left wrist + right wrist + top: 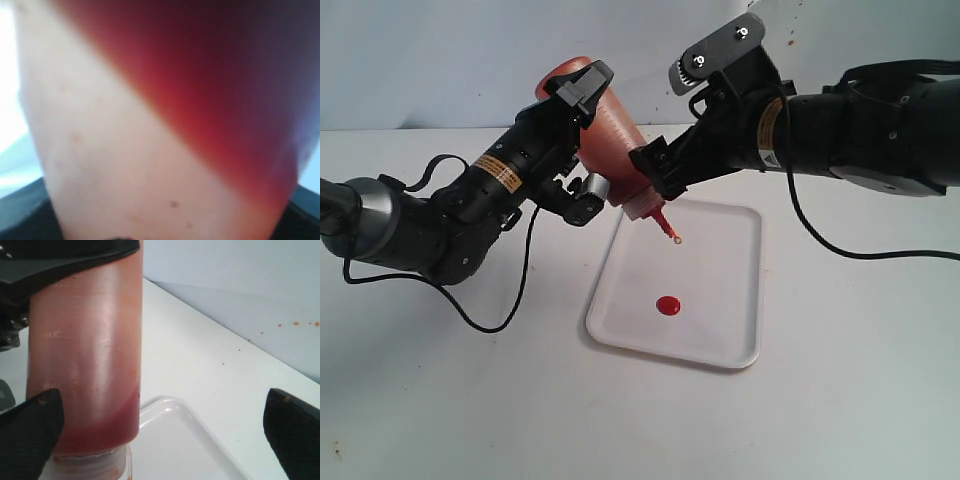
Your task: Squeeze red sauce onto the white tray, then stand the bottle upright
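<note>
The bottle [612, 135] hangs tilted, its red nozzle [666, 226] pointing down over the white tray [720, 262]. My left gripper [586, 140] is shut on its upper body. A round blob of red sauce [668, 305] lies near the tray's middle. In the left wrist view the bottle [140, 150] fills the picture, blurred, with red sauce [230, 80] pooled on one side. My right gripper [160, 440] stands wide open beside the bottle [85, 355] near its neck. One of its fingers [30, 435] overlaps the bottle's lower wall, while the other finger [292, 432] is far from it.
The tray [172, 407] lies on a white table [840, 400]. A black cable [500, 320] from the left arm loops over the table left of the tray. Small red specks mark the wall [295, 324] behind.
</note>
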Motion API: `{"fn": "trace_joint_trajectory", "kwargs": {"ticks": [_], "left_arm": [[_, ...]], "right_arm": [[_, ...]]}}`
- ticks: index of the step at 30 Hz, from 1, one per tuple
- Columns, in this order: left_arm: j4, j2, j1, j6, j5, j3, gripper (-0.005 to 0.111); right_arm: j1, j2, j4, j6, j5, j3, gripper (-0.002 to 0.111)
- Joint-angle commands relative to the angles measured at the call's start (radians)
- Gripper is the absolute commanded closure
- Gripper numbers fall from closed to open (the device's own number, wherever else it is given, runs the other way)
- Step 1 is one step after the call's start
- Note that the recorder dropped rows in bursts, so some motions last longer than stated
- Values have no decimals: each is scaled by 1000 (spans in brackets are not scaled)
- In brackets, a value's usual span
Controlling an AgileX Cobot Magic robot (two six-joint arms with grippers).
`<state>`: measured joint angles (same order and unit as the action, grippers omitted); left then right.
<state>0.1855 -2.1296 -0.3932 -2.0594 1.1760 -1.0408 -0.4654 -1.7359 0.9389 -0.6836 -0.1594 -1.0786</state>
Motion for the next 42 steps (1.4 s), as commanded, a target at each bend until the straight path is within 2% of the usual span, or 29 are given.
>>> {"fn": "trace_joint_trajectory", "kwargs": {"ticks": [1,4,7,11,15,16,26,30,36,42], "left_arm": [[-27,21,-6,36,45,-11,107],[-27,21,-6,71,45,-11,107],[-27,21,-6,71,45,-11,107],[-27,21,-6,71,45,-11,107],[-27,21,-6,71,45,-11,107],[-27,21,-6,71,45,-11,107],[-65,21,-6,76,45,-11,107],[-140,21,-6,149,45,-9,107],[-253,21,-6,158,45,-9,107],[-272,21,-6,270,45,-9,107]], "right_arm": [[-2,9,5,6,14,-6,5],[-2,9,5,6,25,-6,12],[-2,9,5,38,36,-6,27],[-2,9,5,54,40,-6,61],[-2,9,5,56,52,-6,102],[-2,9,5,56,62,-6,108],[-2,9,5,56,64,-6,108],[-2,9,5,56,64,-6,108],[-2,9,5,56,64,-6,108],[-2,9,5,56,64,-6,108]]}}
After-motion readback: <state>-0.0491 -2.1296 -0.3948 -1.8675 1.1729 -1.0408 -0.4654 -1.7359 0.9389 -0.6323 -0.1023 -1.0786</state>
